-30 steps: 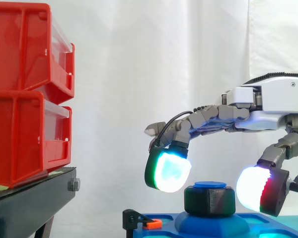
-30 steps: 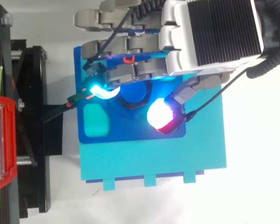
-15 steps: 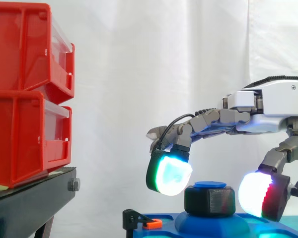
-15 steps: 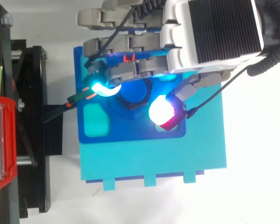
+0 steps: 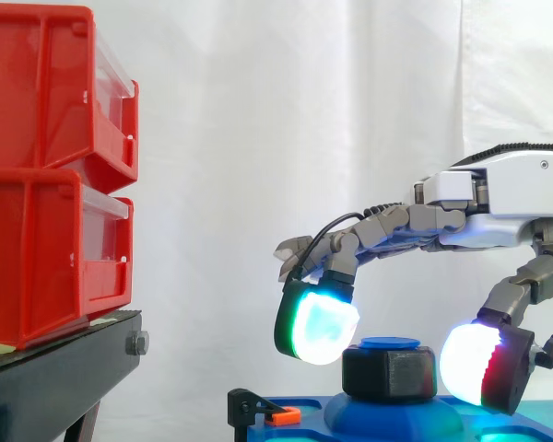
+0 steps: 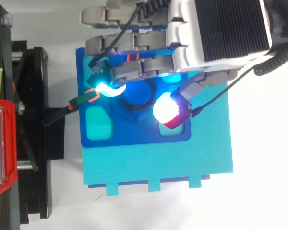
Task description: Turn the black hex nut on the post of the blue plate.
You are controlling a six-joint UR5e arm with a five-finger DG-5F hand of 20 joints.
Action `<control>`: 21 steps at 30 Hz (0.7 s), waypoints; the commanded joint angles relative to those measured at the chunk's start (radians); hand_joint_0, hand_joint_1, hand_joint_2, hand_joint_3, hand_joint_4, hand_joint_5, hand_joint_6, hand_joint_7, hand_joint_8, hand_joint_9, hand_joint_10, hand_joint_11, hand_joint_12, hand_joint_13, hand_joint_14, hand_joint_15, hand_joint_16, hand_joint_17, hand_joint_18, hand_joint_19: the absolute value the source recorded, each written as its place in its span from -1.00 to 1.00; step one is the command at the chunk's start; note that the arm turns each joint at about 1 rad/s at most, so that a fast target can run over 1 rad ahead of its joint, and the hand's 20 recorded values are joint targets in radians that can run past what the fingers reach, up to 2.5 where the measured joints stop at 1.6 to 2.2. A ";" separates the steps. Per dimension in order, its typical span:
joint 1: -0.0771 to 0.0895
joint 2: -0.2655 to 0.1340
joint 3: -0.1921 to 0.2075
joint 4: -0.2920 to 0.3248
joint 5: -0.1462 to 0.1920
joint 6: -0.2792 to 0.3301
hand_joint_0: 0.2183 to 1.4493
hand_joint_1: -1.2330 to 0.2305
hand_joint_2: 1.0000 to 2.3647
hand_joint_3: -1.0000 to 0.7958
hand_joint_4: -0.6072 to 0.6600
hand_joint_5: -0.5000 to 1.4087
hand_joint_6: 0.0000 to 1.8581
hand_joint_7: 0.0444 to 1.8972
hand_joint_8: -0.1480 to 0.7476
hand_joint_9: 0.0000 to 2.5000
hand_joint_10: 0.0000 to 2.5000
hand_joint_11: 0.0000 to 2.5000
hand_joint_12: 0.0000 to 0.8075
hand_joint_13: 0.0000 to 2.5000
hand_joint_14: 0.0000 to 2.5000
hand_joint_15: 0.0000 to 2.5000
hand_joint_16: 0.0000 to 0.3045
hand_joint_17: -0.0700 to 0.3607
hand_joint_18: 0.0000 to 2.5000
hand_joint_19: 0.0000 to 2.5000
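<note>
Since a second ago your hand (image 5: 498, 198) has barely moved. Its cyan finger pad (image 5: 318, 327) and its white-and-red thumb pad (image 6: 167, 109) have stayed about where they were.

Start with what is nearest. The dark blue plate (image 6: 134, 139) lies flat on a light blue base (image 6: 158, 163), with a small orange clip (image 5: 281, 416) at its left edge. The round blue post (image 5: 390, 343) stands straight up from the plate. The black hex nut (image 5: 389, 373) sits on that post, low down, with the post's top poking out above it.

Now the hand. It reaches in from the right, with its palm above and to the right of the nut and its fingers curled down. The nut sits right between the two pads: the cyan one leans on its upper left corner and the thumb one is against its right side. So the hand looks to be gripping the nut, though the hold seems light.

The post points up, so I think your turn has to go round that upright line, with both pads kept on opposite sides.

Farther off on the left, red plastic bins (image 5: 55, 175) are stacked on a black stand (image 5: 55, 378). The white curtain (image 5: 258, 138) hangs behind everything.
</note>
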 commanded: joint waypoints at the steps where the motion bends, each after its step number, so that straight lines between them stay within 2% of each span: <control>1: -0.003 0.000 -0.001 -0.004 -0.003 0.000 -0.59 -0.31 -1.00 -0.44 0.10 -0.79 -0.46 -0.14 -0.63 -0.94 -1.00 -0.63 -0.44 -0.96 -1.00 -0.96 -0.78 -0.32 -0.88 -0.81; 21: -0.009 0.000 -0.001 -0.023 -0.008 -0.009 -0.63 -0.29 -1.00 -0.44 0.14 -0.78 -0.46 -0.13 -0.63 -0.96 -0.89 -0.68 -0.43 -0.95 -1.00 -0.95 -0.77 -0.30 -0.88 -0.80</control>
